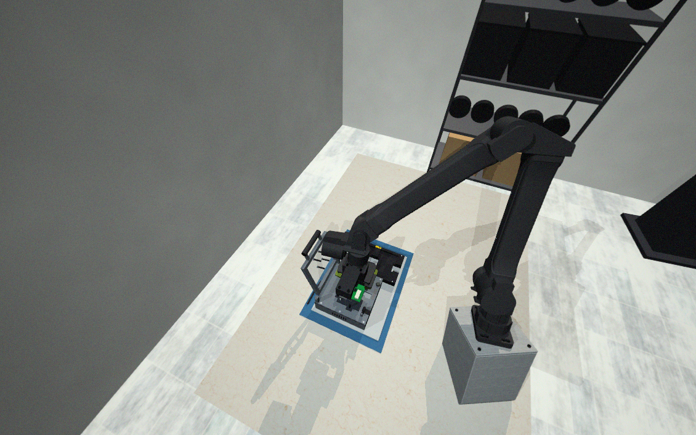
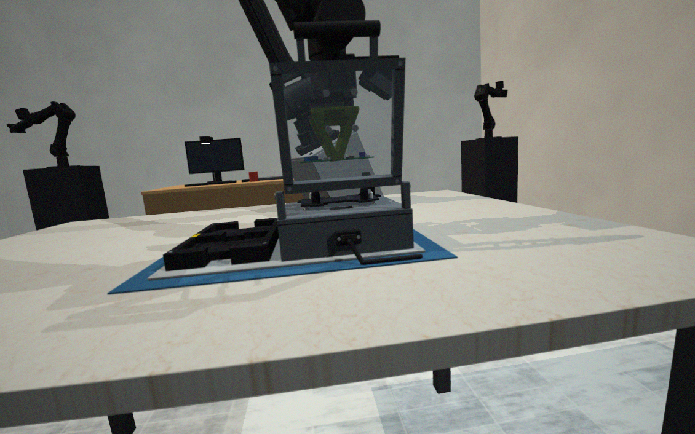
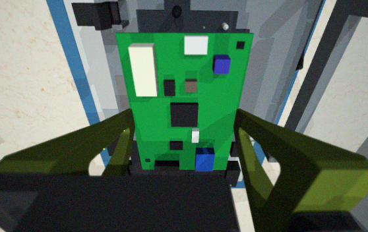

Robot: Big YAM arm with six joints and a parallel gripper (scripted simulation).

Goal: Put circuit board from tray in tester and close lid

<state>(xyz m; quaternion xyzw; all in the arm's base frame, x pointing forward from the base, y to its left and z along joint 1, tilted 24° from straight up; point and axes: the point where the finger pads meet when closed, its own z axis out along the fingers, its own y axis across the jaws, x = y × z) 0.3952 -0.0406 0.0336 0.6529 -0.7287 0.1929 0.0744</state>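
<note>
My gripper (image 2: pixel 334 157) (image 3: pixel 184 116) is shut on the long edges of the green circuit board (image 2: pixel 353 157) (image 3: pixel 215 112). It holds the board face up and about level, clearly above the tester (image 1: pixel 340 312) (image 2: pixel 307 240). In the wrist view the white connector (image 3: pixel 143 70) is at the board's far end, toward the hook (image 3: pixel 95 14). Beyond that end show the lone black post (image 3: pixel 177 11) and one locating pin (image 3: pixel 225 26). The board hides most of the pin plate (image 3: pixel 153 21). The lid (image 2: pixel 278 129) (image 1: pixel 310 243) stands open and upright, with its handle (image 2: pixel 336 28) at the top.
The black tray (image 1: pixel 394 262) (image 2: pixel 188 258) is beside the tester, with no board seen in it. The upright lid stands close beside the arm. A black cable (image 2: pixel 393 258) lies at the tester's hinge side. Tester and tray stand on a blue-bordered mat (image 1: pixel 379 345) (image 2: pixel 129 285).
</note>
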